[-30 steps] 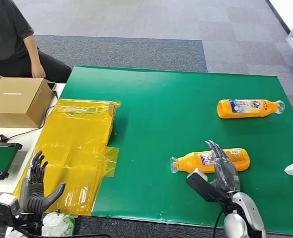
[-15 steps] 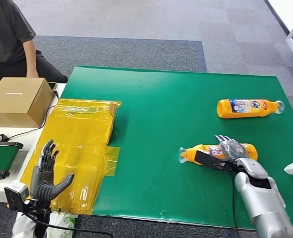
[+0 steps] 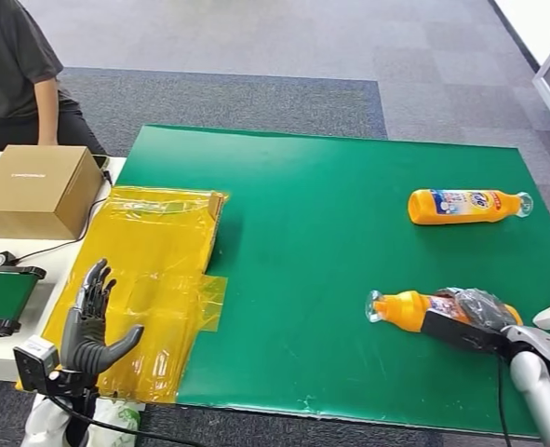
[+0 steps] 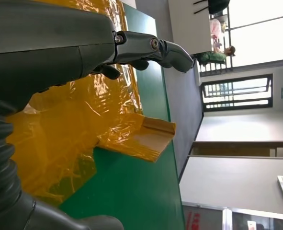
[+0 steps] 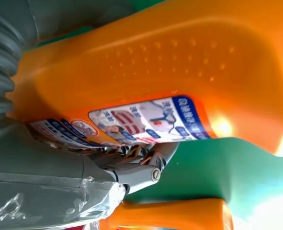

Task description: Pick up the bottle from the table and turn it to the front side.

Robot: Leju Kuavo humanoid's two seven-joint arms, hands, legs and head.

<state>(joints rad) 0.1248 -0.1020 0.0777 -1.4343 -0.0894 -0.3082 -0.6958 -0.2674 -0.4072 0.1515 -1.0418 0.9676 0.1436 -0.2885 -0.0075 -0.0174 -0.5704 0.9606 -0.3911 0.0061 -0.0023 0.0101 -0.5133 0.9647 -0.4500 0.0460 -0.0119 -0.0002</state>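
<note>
Standing by the desk (image 3: 314, 214), I am seeing the left hand (image 3: 92, 326) hovering idle off its near left corner, fingers spread and holding nothing, likely parked out of the way. Beside it, crinkled yellow plastic bags (image 3: 149, 270) are lying glossy and translucent on the smooth green mat, with a matte cardboard box (image 3: 36, 191) further left. Moving right, the bottle (image 3: 416, 310) is held on its side just off the mat near the front edge, clear cap pointing left. The right hand (image 3: 479, 312) is wrapping over its body, fingers curling around the slick orange plastic; in the right wrist view the dimpled grip and printed label (image 5: 151, 120) are facing the palm, probably for lifting it and turning it to the front side. A second orange bottle (image 3: 464, 205) is lying well apart behind.
</note>
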